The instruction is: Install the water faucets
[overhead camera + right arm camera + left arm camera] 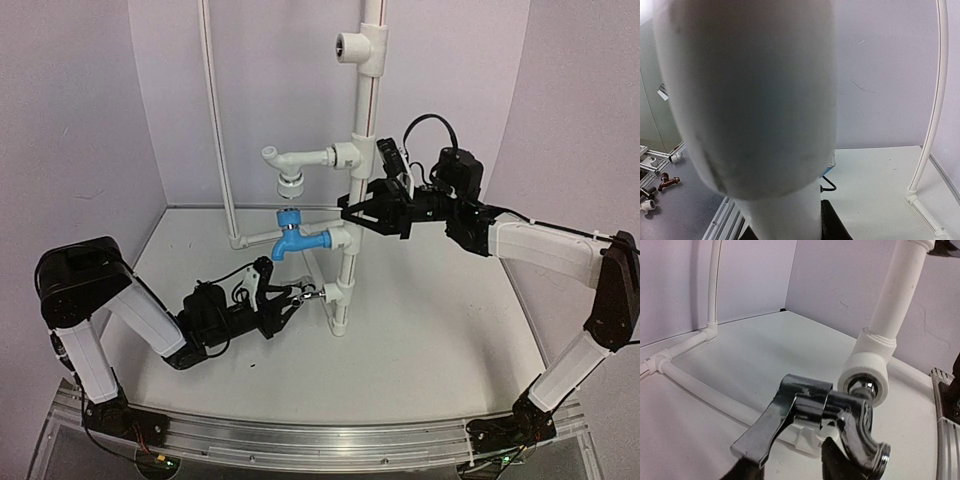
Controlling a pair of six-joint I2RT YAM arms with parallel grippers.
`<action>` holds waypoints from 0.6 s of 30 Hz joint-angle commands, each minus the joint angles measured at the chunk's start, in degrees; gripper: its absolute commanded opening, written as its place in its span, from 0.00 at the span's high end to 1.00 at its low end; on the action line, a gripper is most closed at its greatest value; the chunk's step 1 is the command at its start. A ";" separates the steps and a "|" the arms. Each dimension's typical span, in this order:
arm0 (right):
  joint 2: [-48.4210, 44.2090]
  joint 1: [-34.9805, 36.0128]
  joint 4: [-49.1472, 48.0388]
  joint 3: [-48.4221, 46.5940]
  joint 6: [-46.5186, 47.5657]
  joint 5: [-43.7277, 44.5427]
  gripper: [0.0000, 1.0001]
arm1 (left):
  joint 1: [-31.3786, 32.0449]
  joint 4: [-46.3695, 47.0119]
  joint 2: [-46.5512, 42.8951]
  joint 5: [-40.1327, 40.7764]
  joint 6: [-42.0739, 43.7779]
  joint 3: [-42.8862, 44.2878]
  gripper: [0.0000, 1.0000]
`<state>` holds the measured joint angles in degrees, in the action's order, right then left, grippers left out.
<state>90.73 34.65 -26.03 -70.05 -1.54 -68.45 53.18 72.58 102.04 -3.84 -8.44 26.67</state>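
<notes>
A small shiny silver metal tap [305, 293] is seen low down, near the foot of a tall white plastic pipe [357, 120] that is stood upright on a white table [430, 330]. The tap's back end is pushed into the mouth of a round white plastic fitting [338, 292] at the bottom of that pipe. How far in it is screwed cannot be told.

In the left wrist view the tap [832, 407] is shown up close, with its end set in the fitting [865, 367]. Its flat lever handle [767, 427] is pointed down and to the left. Its curved spout [865, 450] is pointed down and to the right.

The left claw [290, 298] is stretched out low over the table and is open at the tap. One dark finger [837, 460] is near the spout, and the other is seen under the tip of the lever.

The right claw [358, 212] is clamped on the tall pipe, higher up. In the right wrist view the pipe [750, 100] is so near that it is blurred, and one dark finger [832, 222] is laid against its side.

A blue plastic tap [292, 236] is fixed to the pipe between the two claws, above the silver one.
</notes>
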 commanded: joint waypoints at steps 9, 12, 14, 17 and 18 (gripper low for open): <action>1.31 -0.19 13.97 0.42 -7.43 0.77 1.00 | 0.87 7.66 -10.67 2.88 -19.99 -12.02 0.18; 1.66 -0.13 14.12 0.08 -7.34 0.79 1.00 | 0.96 -5.79 -16.48 2.22 -30.98 -10.18 0.05; 1.81 -0.18 14.22 -0.22 -7.34 0.85 1.00 | 1.05 -16.55 -19.76 1.29 -38.72 -7.41 0.00; 2.04 -0.14 14.37 -0.44 -7.31 0.88 1.00 | 1.65 -19.70 -22.21 -0.99 -47.97 -5.59 0.00; 2.10 -0.13 14.40 -0.44 -7.27 0.92 1.00 | 1.79 -18.64 -22.03 -1.67 -50.98 -5.59 0.00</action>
<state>90.63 34.65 -23.95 -70.77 -0.30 -68.42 54.22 60.45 82.31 -2.87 -42.00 18.19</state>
